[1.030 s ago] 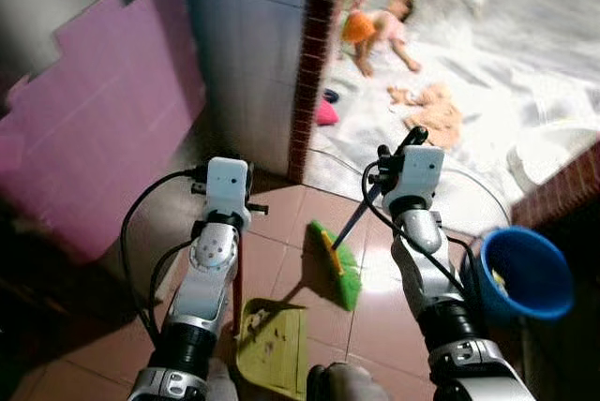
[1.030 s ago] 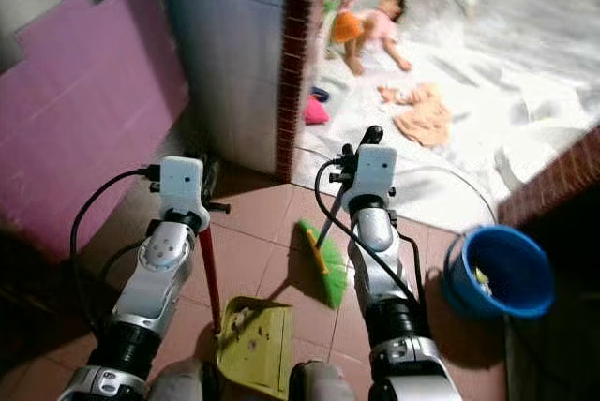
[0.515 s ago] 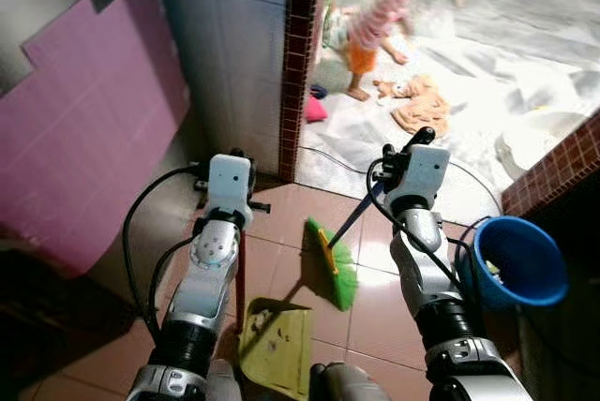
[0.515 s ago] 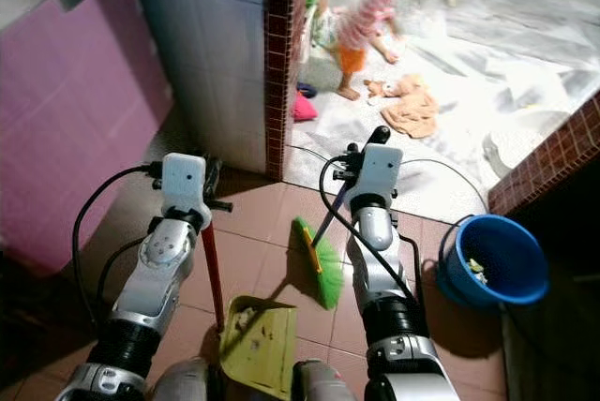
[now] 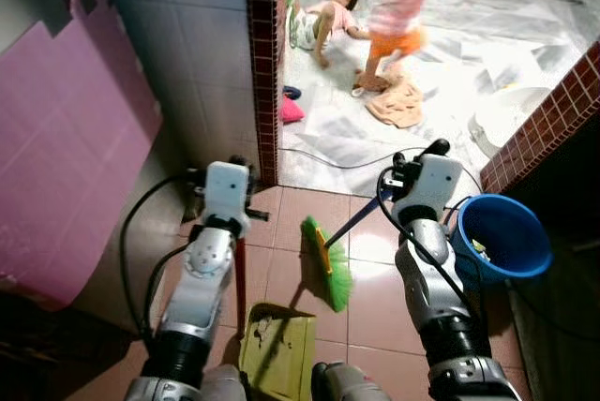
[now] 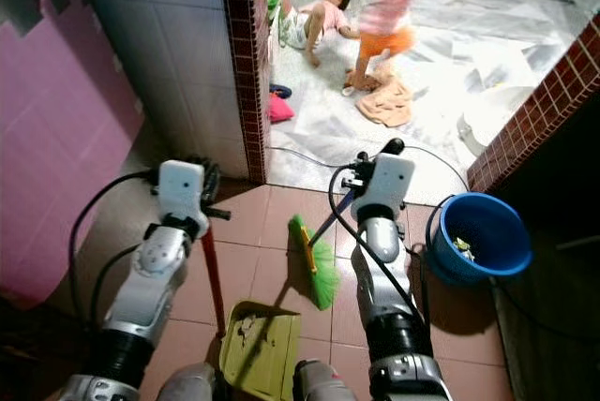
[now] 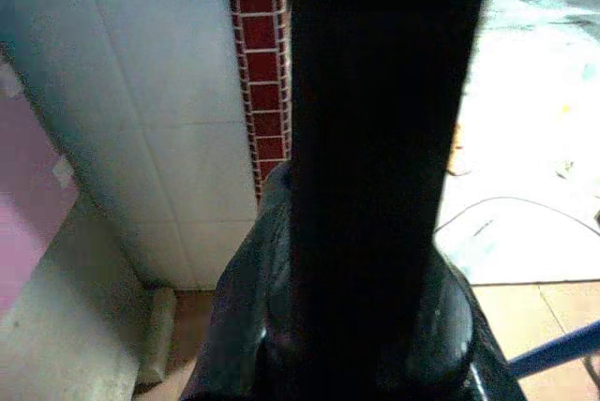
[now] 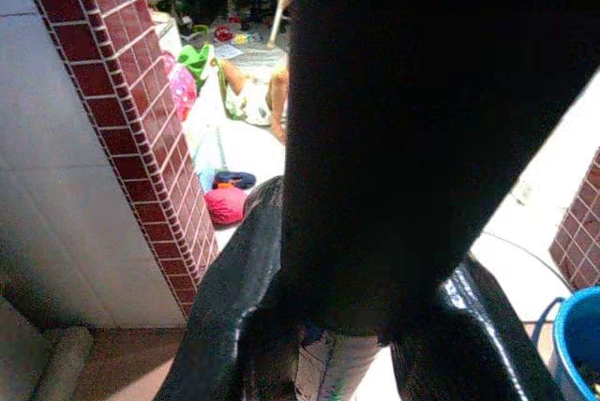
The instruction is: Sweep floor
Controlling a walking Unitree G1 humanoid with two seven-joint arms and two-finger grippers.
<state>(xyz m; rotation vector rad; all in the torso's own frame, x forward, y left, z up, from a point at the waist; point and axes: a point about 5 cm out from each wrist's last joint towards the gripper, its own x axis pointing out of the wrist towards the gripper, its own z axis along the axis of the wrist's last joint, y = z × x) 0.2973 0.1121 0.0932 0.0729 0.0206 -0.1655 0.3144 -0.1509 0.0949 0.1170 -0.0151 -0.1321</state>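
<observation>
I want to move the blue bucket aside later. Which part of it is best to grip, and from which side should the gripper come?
Probably the rim of the blue bucket, taken from above. It stands upright with its mouth open, and its round wall looks too broad for two fingers. The rim arc nearest the right gripper seems easiest to reach; the brick wall crowds the far side.

Green broom (image 5: 327, 263) with a blue handle is tilted, bristles down on the reddish tile floor (image 5: 375, 298). Yellow-green dustpan (image 5: 277, 351) lies flat just beside it, specks of dirt inside, red handle standing up.
</observation>
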